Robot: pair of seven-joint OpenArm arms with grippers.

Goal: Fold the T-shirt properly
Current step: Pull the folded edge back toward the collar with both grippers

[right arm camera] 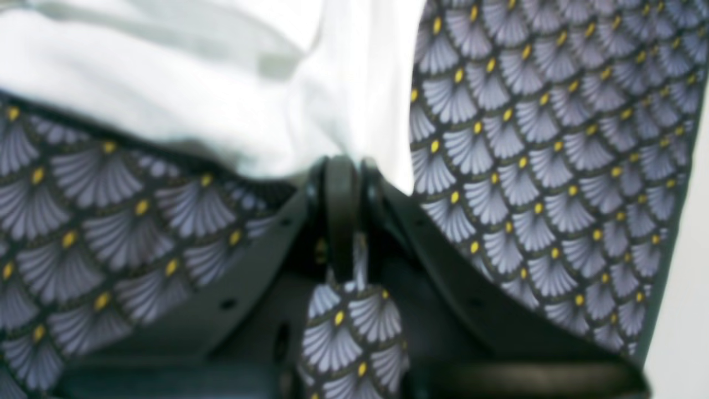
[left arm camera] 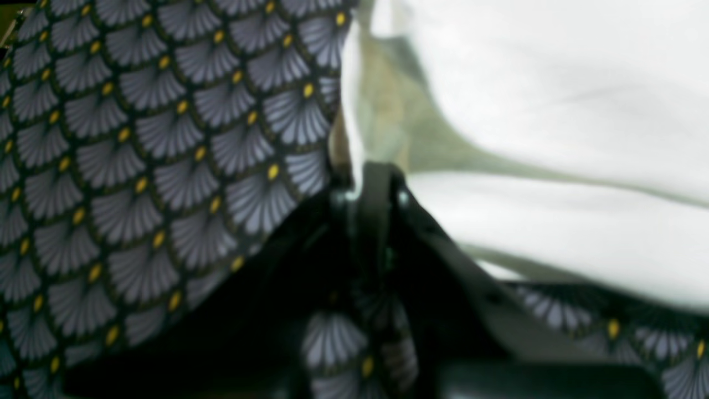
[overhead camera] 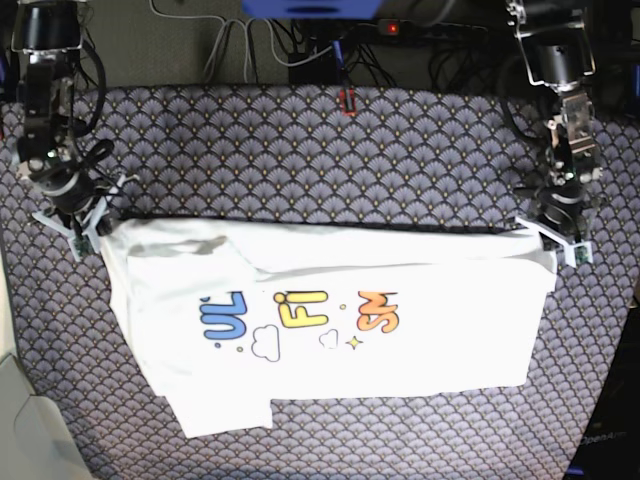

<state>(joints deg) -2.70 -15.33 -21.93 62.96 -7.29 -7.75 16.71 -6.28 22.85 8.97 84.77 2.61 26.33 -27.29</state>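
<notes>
T-shirt lies spread across the middle of the table, print side up, and only the first letters of three words can be read on it: "UL" in blue, "FI" in yellow and "SM" in orange. Below the letters sit two small cloud outlines and a little yellow star. The fabric is soft white cotton, lightly creased, doubled over along its far edge so that it forms a long, roughly rectangular band. One short sleeve sticks out at the near left corner, and a small fold shows near the upper left.

One tablecloth covers the table, dark with a repeating pattern of grey scallop fans, each tipped with a yellow dot.

Two arms work the far edge. The left gripper is at that edge's corner on the right side of the base view; its black jaws are pressed together, pinching the white cloth, as the left wrist view shows, though blurred. The right gripper is at the opposite corner; its jaws are likewise closed, nipping the shirt's edge in the right wrist view.

Cables and a power strip with a red light lie beyond the table.
</notes>
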